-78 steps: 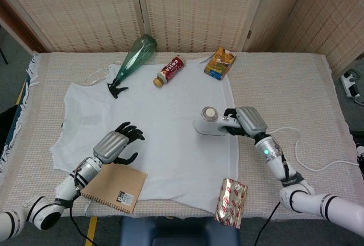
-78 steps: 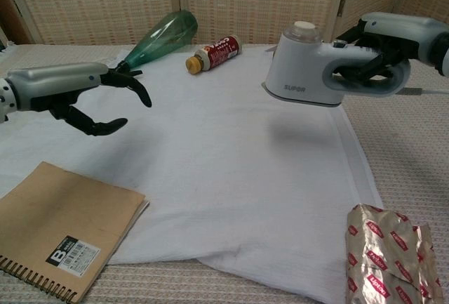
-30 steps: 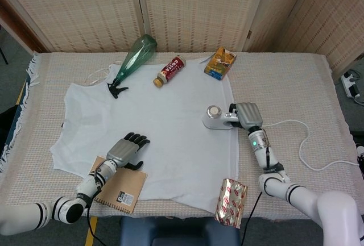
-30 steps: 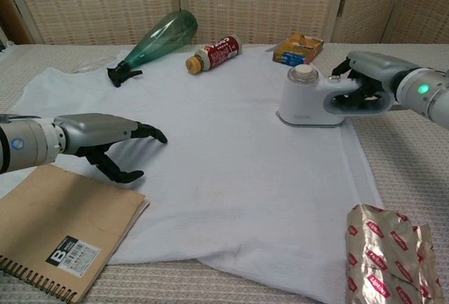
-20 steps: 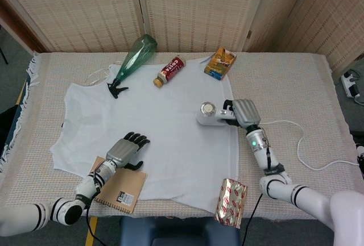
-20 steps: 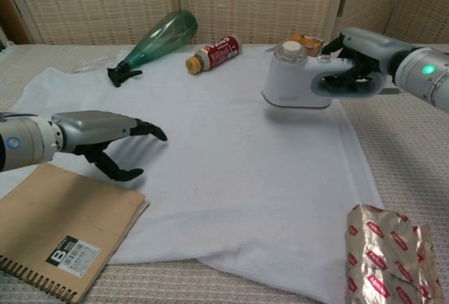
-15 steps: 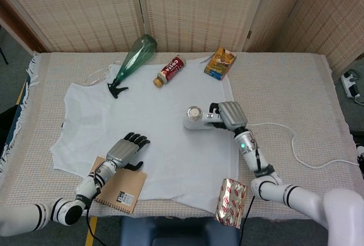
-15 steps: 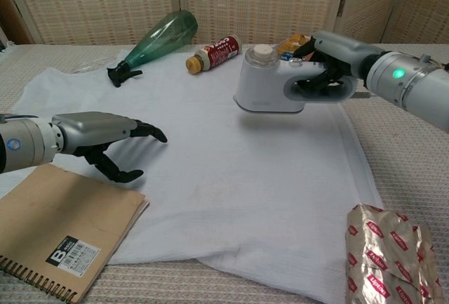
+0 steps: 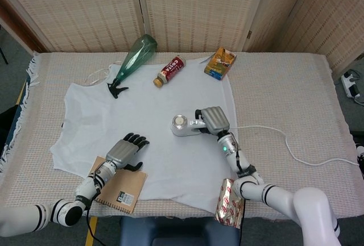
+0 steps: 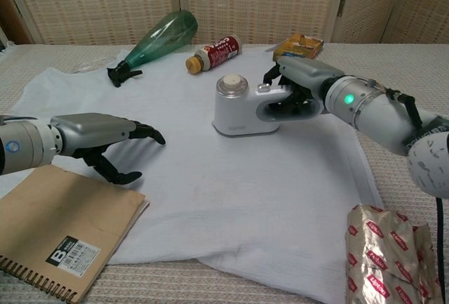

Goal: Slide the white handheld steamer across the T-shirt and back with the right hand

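Observation:
The white handheld steamer (image 9: 183, 125) (image 10: 238, 109) stands on the white T-shirt (image 9: 142, 115) (image 10: 210, 170), near its middle. My right hand (image 9: 213, 121) (image 10: 298, 83) grips the steamer's handle from the right side. Its white cord (image 9: 284, 144) trails off to the right across the table. My left hand (image 9: 126, 150) (image 10: 105, 139) hovers low over the shirt's front left part, fingers spread and curled down, holding nothing.
A brown spiral notebook (image 9: 116, 192) (image 10: 56, 230) lies under the left wrist. A green spray bottle (image 9: 133, 57) (image 10: 158, 37), a brown drink bottle (image 9: 169, 70) (image 10: 212, 51) and an orange box (image 9: 220, 63) (image 10: 299, 46) lie at the back. A foil packet (image 9: 231, 202) (image 10: 389, 255) sits front right.
My right hand has carried the steamer leftward from the shirt's right edge to its middle and set it low on the cloth. The left hand has moved down.

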Robot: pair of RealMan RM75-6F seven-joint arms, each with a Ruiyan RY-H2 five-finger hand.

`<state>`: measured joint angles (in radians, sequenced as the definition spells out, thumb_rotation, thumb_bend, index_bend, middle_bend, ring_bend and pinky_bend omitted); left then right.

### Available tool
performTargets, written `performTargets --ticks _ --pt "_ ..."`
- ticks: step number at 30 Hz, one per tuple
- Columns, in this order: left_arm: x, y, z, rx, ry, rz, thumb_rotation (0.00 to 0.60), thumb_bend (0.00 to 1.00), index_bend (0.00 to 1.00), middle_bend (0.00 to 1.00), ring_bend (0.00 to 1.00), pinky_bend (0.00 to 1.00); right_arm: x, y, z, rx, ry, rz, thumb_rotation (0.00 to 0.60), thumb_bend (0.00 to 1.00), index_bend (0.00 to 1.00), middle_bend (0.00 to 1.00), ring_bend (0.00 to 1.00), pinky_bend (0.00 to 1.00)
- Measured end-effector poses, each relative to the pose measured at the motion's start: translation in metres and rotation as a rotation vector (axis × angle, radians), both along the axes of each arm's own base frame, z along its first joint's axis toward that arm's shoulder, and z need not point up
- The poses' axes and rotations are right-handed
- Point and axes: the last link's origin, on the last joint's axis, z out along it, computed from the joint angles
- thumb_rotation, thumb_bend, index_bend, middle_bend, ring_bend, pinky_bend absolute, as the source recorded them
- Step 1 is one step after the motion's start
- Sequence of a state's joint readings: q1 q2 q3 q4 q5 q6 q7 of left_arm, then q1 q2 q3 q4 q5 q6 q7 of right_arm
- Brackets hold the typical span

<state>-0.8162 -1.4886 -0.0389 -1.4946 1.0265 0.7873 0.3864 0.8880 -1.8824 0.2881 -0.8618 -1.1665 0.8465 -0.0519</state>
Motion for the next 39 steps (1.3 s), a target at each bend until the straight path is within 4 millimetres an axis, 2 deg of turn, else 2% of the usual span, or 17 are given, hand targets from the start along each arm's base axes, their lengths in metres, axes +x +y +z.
performTargets --ticks 8,15,18,22,26,33,39 --pt "0.000 -0.002 0.000 -0.006 0.002 -0.001 0.418 0.46 0.16 0.11 0.00 0.00 -0.035 -0.016 0.016 -0.082 0.053 -0.082 0.600 0.94 0.84 0.86 0.82 0.95" --pt "0.000 -0.003 0.000 -0.007 0.003 -0.005 0.415 0.46 0.16 0.11 0.00 0.00 -0.076 -0.026 0.042 -0.165 0.098 -0.183 0.600 0.94 0.84 0.86 0.82 0.95" --pt "0.001 -0.004 0.001 -0.004 0.001 -0.006 0.414 0.46 0.16 0.11 0.00 0.00 -0.083 -0.028 0.052 -0.186 0.071 -0.208 0.600 0.94 0.84 0.86 0.82 0.95" --pt "0.002 -0.004 0.002 -0.002 0.001 -0.012 0.415 0.46 0.16 0.11 0.00 0.00 -0.079 -0.025 0.057 -0.191 0.020 -0.185 0.600 0.94 0.84 0.86 0.81 0.95" --pt "0.003 -0.005 0.001 -0.003 -0.002 -0.015 0.418 0.46 0.16 0.11 0.00 0.00 -0.062 -0.016 0.056 -0.163 -0.034 -0.125 0.600 0.94 0.84 0.86 0.82 0.95" --pt "0.002 -0.005 0.001 -0.003 0.005 -0.014 0.416 0.46 0.16 0.10 0.00 0.00 -0.021 0.006 0.036 -0.048 -0.078 -0.008 0.600 0.94 0.83 0.86 0.82 0.95" --pt "0.003 -0.005 0.000 -0.004 0.007 -0.012 0.415 0.46 0.16 0.10 0.00 0.00 -0.011 0.018 0.012 0.026 -0.042 0.025 0.600 0.94 0.83 0.86 0.82 0.95"
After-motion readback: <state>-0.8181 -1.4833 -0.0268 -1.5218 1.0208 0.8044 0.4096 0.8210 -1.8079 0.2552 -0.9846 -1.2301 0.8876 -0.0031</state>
